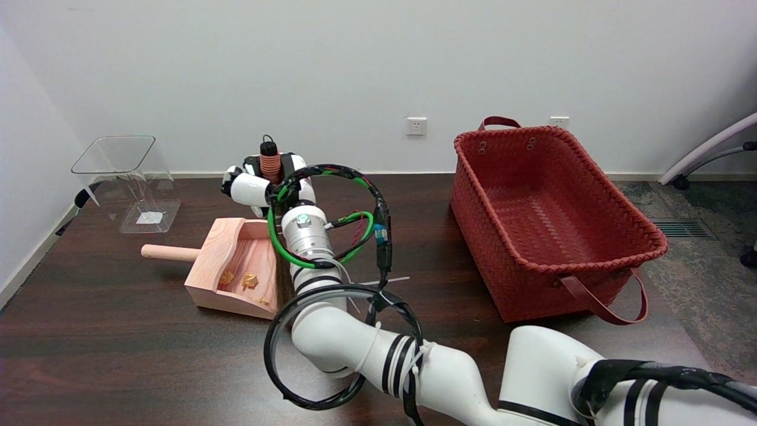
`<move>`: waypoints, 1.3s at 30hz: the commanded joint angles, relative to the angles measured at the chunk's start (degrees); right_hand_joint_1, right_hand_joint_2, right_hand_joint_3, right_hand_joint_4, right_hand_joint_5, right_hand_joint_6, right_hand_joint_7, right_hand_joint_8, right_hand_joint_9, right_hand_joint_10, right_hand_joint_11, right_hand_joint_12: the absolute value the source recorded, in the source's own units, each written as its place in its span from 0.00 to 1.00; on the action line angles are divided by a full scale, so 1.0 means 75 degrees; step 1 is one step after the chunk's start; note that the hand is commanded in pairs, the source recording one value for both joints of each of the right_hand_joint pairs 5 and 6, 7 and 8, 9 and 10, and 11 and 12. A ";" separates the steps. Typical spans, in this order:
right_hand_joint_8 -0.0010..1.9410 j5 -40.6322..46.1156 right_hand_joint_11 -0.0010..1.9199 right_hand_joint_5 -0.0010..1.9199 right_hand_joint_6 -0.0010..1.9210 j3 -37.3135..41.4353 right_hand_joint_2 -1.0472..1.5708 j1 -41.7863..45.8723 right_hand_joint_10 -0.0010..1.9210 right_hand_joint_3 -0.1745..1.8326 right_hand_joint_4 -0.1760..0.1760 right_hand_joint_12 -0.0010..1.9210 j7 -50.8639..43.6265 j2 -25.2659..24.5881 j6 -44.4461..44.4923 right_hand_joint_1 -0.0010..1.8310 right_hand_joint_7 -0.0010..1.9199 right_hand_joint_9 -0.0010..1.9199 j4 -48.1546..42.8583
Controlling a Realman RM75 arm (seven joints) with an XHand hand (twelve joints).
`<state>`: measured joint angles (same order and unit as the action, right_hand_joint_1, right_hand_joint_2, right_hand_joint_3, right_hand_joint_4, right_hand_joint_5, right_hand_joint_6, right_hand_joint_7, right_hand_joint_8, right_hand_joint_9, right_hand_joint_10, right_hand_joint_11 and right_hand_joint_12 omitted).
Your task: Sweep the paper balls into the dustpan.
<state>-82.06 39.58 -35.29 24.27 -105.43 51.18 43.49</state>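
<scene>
The right hand (264,183) is gripping a brush handle (270,161) upright, its fingers wrapped around the ribbed orange grip, just behind the wooden dustpan (227,266) lying toward the surface's far left. Paper balls (249,280) are sitting inside the dustpan. A red woven basket (550,225) is standing at the right edge.

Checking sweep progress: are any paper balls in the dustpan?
Yes: paper balls lie inside the dustpan.
</scene>
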 commanded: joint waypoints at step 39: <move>0.99 0.1109 1.00 1.00 1.00 0.0113 0.57 -0.0051 1.00 0.76 0.50 1.00 -0.4376 0.1131 -0.1659 0.71 1.00 1.00 0.2869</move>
<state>-82.93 40.22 -35.93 14.82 -103.73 44.95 51.74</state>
